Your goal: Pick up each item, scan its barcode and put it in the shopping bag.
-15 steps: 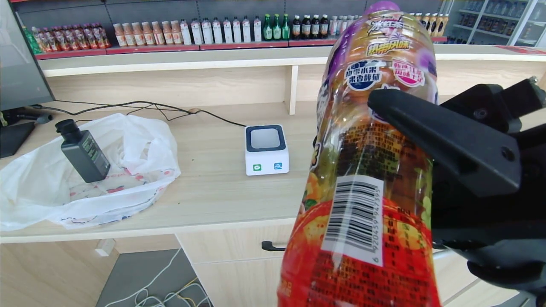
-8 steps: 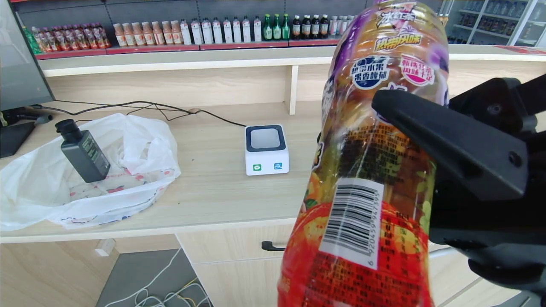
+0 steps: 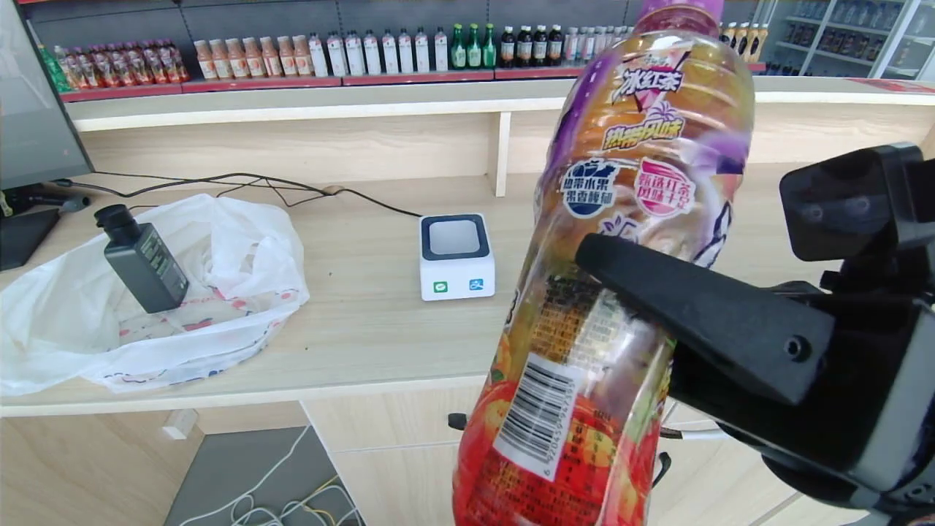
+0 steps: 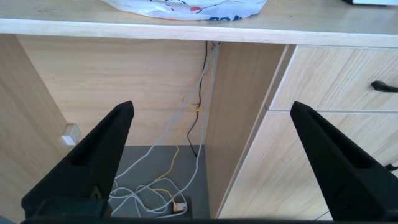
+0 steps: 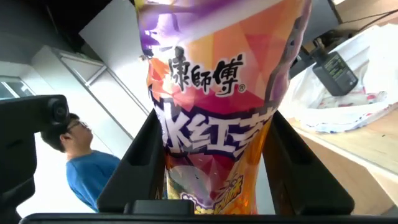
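Right gripper [image 5: 217, 168] pinches the iced tea bottle [image 3: 628, 183] mid-body, tilted aloft right of the scanner [image 3: 456, 256], barcode [image 3: 537, 409] left uncovered, presumably for scanning. Left gripper [image 4: 211, 162] spread, empty.

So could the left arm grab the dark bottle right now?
Probably not directly: the left gripper sits open in front of the counter, and the dark bottle is on top in the bag. It must reach forward first.

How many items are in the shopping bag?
1: a dark grey bottle leaning in the shopping bag, at left on the counter. Folds may hide others. The tea bottle is in the right gripper.
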{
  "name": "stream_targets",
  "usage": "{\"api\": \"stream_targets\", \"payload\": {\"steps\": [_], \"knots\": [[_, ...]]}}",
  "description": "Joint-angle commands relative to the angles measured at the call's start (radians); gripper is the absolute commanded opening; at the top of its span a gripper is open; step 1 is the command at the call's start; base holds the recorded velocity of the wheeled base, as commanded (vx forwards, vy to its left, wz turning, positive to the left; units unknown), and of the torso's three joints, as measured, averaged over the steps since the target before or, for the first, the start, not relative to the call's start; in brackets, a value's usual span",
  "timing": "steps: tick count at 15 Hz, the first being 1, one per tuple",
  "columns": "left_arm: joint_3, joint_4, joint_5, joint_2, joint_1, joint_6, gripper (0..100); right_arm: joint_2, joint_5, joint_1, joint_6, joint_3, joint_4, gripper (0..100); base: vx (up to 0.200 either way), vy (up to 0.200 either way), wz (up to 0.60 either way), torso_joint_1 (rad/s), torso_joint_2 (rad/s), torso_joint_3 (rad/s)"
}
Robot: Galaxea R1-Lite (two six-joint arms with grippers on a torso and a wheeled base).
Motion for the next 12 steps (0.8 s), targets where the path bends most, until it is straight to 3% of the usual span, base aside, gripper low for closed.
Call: {"api": "stream_targets", "payload": {"steps": [1,4,6,10,12], "knots": [[0.000,0.000,0.000,0.000,0.000,0.000,100,0.037,-0.001,-0.002,-0.083,0.008,-0.001,0,0.000,0.000,0.00,0.000,0.00,0.000],[0.000,0.000,0.000,0.000,0.000,0.000,100,0.101,-0.007,-0.019,-0.276,-0.008,-0.001,0,0.000,0.000,0.00,0.000,0.00,0.000],[0.000,0.000,0.000,0.000,0.000,0.000,100,0.159,-0.119,-0.028,-0.448,-0.041,-0.001,0,0.000,0.000,0.00,0.000,0.00,0.000],[0.000,0.000,0.000,0.000,0.000,0.000,100,0.164,-0.308,0.001,-0.617,-0.076,0.013,0,0.000,0.000,0.00,0.000,0.00,0.000],[0.000,0.000,0.000,0.000,0.000,0.000,100,0.147,-0.331,-0.008,-0.701,-0.102,0.083,0,0.000,0.000,0.00,0.000,0.00,0.000]]}}
